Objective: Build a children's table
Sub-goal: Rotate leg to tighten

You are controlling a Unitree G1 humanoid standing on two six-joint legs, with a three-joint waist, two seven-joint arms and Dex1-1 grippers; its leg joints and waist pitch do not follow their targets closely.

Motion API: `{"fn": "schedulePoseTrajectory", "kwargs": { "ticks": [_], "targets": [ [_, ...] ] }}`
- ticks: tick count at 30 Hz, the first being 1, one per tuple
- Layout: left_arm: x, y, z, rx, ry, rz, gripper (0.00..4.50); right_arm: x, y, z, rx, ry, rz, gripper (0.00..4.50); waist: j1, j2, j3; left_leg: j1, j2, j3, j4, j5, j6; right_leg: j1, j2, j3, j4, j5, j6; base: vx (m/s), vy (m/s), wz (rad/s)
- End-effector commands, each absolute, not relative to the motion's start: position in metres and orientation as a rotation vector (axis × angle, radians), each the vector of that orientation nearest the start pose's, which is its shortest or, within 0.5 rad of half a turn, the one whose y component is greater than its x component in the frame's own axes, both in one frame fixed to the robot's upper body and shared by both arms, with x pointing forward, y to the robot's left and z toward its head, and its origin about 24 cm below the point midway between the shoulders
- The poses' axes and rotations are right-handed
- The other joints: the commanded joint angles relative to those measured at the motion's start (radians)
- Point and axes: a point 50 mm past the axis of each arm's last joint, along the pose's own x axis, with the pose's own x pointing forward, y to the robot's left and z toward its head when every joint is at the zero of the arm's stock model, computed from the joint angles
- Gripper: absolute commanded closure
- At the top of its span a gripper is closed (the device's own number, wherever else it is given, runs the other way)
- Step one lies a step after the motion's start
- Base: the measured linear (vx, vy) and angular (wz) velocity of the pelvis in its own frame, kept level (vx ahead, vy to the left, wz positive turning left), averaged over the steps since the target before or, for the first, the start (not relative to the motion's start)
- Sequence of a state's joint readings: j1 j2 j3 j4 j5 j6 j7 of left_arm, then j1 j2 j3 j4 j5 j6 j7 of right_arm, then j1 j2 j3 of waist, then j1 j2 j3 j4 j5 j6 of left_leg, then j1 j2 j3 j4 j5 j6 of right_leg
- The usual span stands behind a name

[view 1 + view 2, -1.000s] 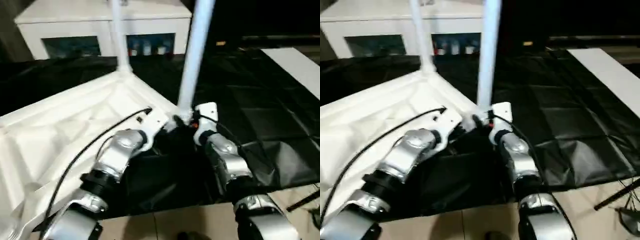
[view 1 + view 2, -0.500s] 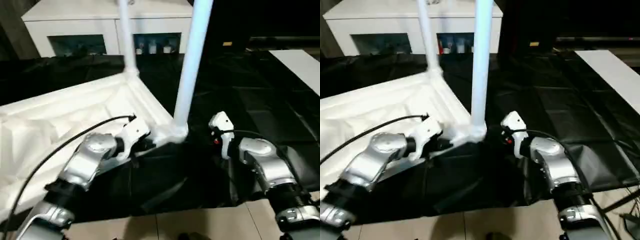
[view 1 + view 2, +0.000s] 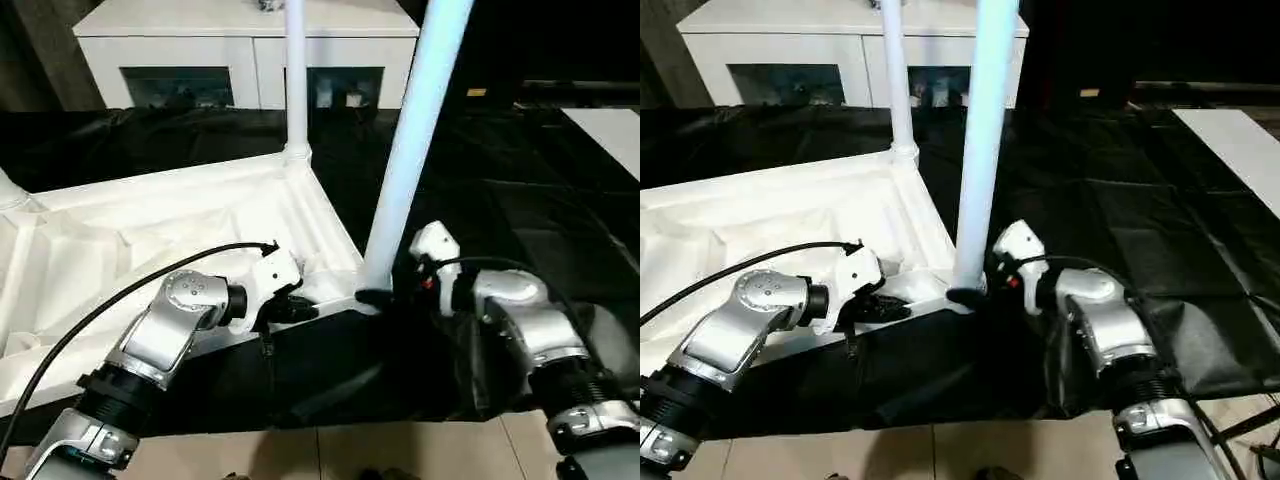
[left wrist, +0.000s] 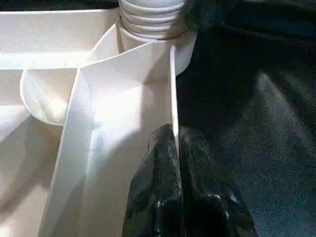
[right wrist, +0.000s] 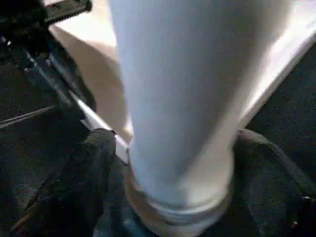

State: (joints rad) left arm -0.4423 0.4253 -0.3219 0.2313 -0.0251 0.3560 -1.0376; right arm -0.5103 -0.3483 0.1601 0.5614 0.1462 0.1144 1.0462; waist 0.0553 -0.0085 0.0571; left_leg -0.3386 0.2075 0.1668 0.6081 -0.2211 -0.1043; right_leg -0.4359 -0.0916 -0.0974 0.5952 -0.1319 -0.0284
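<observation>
Tabletop [image 3: 150, 230], inverted on black sheet [image 3: 1120, 220]. Near-corner leg [image 3: 410, 150] upright; right tool [image 5: 168, 187] spread around its base. Left tool [image 4: 175, 148] pinched closed on tabletop's edge rib.

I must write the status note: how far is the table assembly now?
Done: three legs stand upright in tabletop corner sockets, the far leg, the near leg and one at the left corner. In hand: the right gripper straddles the near leg's base; the left gripper pinches the tabletop's edge. The remaining leg is not in view.
</observation>
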Motion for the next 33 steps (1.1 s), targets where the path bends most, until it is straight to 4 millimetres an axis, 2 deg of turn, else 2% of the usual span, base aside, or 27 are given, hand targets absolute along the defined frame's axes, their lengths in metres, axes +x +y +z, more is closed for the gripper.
{"fn": "schedulePoseTrajectory", "kwargs": {
  "ticks": [1,3,4,6,8,17,19,20,21,22,23,24,25,27,28,29,30,31,32,33],
  "targets": [
    [0.292,0.121,0.061,0.405,0.450,-1.254,4.50,0.320,-0.147,0.054,-0.169,0.301,1.117,1.11,0.000,-0.003,-0.075,-0.013,0.013,0.007,-0.071,-0.128,0.083,0.075,-0.043,0.045,-0.061,-0.301,-0.203,0.000,0.000,0.00],
    [0.292,0.121,0.061,0.406,0.449,-1.255,4.50,0.321,-0.146,0.055,-0.166,0.302,1.121,1.20,0.000,-0.002,-0.075,-0.013,0.012,0.007,-0.071,-0.128,0.081,0.076,-0.043,0.044,-0.061,-0.300,-0.202,0.000,0.000,0.00],
    [0.292,0.121,0.062,0.407,0.449,-1.255,4.50,0.322,-0.146,0.055,-0.165,0.302,1.125,1.42,0.000,-0.003,-0.076,-0.013,0.012,0.007,-0.070,-0.127,0.080,0.076,-0.043,0.044,-0.060,-0.297,-0.203,0.000,0.000,0.00],
    [0.292,0.121,0.062,0.408,0.449,-1.256,4.50,0.322,-0.145,0.055,-0.161,0.303,1.128,1.42,0.000,-0.003,-0.075,-0.013,0.012,0.007,-0.070,-0.131,0.079,0.076,-0.043,0.044,-0.062,-0.302,-0.203,0.000,0.000,0.00],
    [0.292,0.122,0.062,0.408,0.450,-1.257,4.50,0.322,-0.145,0.056,-0.162,0.301,1.127,1.71,0.000,-0.003,-0.075,-0.013,0.013,0.007,-0.071,-0.131,0.079,0.076,-0.042,0.044,-0.061,-0.300,-0.202,0.000,0.000,0.00],
    [0.291,0.126,0.058,0.416,0.476,-1.253,4.50,0.318,-0.149,0.045,-0.203,0.351,1.150,1.85,0.002,-0.004,-0.075,-0.014,0.012,0.007,-0.070,-0.131,0.080,0.076,-0.043,0.044,-0.061,-0.301,-0.204,0.000,0.000,0.00],
    [0.294,0.125,0.056,0.414,0.474,-1.198,4.50,0.323,-0.150,0.040,-0.220,0.346,1.046,1.86,0.001,-0.004,-0.074,-0.014,0.012,0.007,-0.071,-0.133,0.074,0.077,-0.043,0.044,-0.062,-0.314,-0.200,0.000,0.000,0.00],
    [0.299,0.124,0.055,0.407,0.471,-1.135,4.50,0.327,-0.149,0.038,-0.207,0.337,0.965,1.86,0.001,0.000,-0.073,-0.013,0.012,0.007,-0.071,-0.141,0.071,0.075,-0.043,0.044,-0.064,-0.325,-0.197,0.000,0.000,0.00],
    [0.299,0.124,0.055,0.407,0.471,-1.135,4.50,0.327,-0.149,0.038,-0.207,0.337,0.965,1.86,-0.003,-0.002,-0.069,-0.012,0.008,0.007,-0.073,-0.167,0.060,0.074,-0.041,0.041,-0.072,-0.373,-0.179,0.000,0.000,0.00],
    [0.305,0.122,0.054,0.404,0.464,-1.071,4.50,0.332,-0.147,0.036,-0.181,0.324,0.865,1.86,-0.005,-0.003,-0.071,-0.010,0.008,0.007,-0.072,-0.182,0.050,0.074,-0.041,0.040,-0.074,-0.410,-0.161,0.000,0.000,0.00],
    [0.312,0.117,0.054,0.384,0.452,-0.993,4.50,0.337,-0.144,0.034,-0.137,0.319,0.752,1.86,-0.005,-0.001,-0.068,-0.008,0.006,0.007,-0.073,-0.191,0.048,0.070,-0.041,0.040,-0.080,-0.431,-0.153,0.000,0.000,0.00],
    [0.317,0.113,0.054,0.369,0.446,-0.943,4.50,0.339,-0.142,0.032,-0.107,0.319,0.676,1.86,-0.012,-0.004,-0.063,-0.007,0.001,0.008,-0.072,-0.205,0.034,0.068,-0.037,0.036,-0.090,-0.484,-0.128,0.000,0.000,0.00],
    [0.317,0.113,0.054,0.368,0.445,-0.940,4.50,0.340,-0.142,0.032,-0.105,0.320,0.672,1.86,-0.012,-0.004,-0.069,-0.006,0.001,0.002,-0.073,-0.215,0.026,0.072,-0.040,0.031,-0.092,-0.519,-0.104,0.000,0.000,0.00],
    [0.324,0.104,0.054,0.334,0.437,-0.867,4.50,0.343,-0.136,0.029,-0.056,0.326,0.545,1.86,-0.014,-0.004,-0.071,-0.009,0.002,0.002,-0.072,-0.215,0.036,0.070,-0.042,0.032,-0.094,-0.516,-0.095,0.000,0.000,0.00],
    [0.325,0.103,0.054,0.330,0.436,-0.860,4.50,0.343,-0.135,0.028,-0.051,0.327,0.531,1.86,-0.018,-0.002,-0.069,-0.009,0.000,0.004,-0.072,-0.214,0.039,0.065,-0.039,0.033,-0.096,-0.509,-0.094,0.000,0.000,0.00],
    [0.332,0.095,0.055,0.325,0.425,-0.794,4.50,0.346,-0.128,0.025,-0.015,0.340,0.430,1.86,-0.018,-0.002,-0.072,-0.007,-0.002,0.003,-0.071,-0.215,0.039,0.068,-0.039,0.030,-0.094,-0.509,-0.092,0.000,0.000,0.00],
    [0.332,0.095,0.055,0.325,0.425,-0.794,4.50,0.346,-0.128,0.025,-0.015,0.340,0.429,1.86,-0.023,-0.004,-0.070,-0.011,-0.004,0.007,-0.070,-0.213,0.044,0.065,-0.037,0.031,-0.100,-0.512,-0.090,0.000,0.000,0.00],
    [0.341,0.081,0.056,0.312,0.415,-0.704,4.50,0.349,-0.113,0.020,0.050,0.371,0.270,1.87,-0.020,0.003,-0.071,-0.007,-0.004,0.004,-0.069,-0.214,0.038,0.063,-0.040,0.030,-0.098,-0.516,-0.090,0.000,0.000,0.00],
    [0.344,0.076,0.056,0.323,0.406,-0.683,4.50,0.350,-0.105,0.020,0.067,0.377,0.233,1.87,-0.024,0.002,-0.074,0.000,-0.008,0.005,-0.067,-0.225,0.025,0.058,-0.035,0.027,-0.103,-0.528,-0.079,0.000,0.000,0.00],
    [0.344,0.075,0.056,0.324,0.404,-0.681,4.50,0.351,-0.102,0.020,0.069,0.377,0.231,1.87,-0.022,0.002,-0.076,0.000,-0.007,0.003,-0.070,-0.222,0.025,0.060,-0.036,0.026,-0.099,-0.510,-0.081,0.000,0.000,0.00]
  ]
}}
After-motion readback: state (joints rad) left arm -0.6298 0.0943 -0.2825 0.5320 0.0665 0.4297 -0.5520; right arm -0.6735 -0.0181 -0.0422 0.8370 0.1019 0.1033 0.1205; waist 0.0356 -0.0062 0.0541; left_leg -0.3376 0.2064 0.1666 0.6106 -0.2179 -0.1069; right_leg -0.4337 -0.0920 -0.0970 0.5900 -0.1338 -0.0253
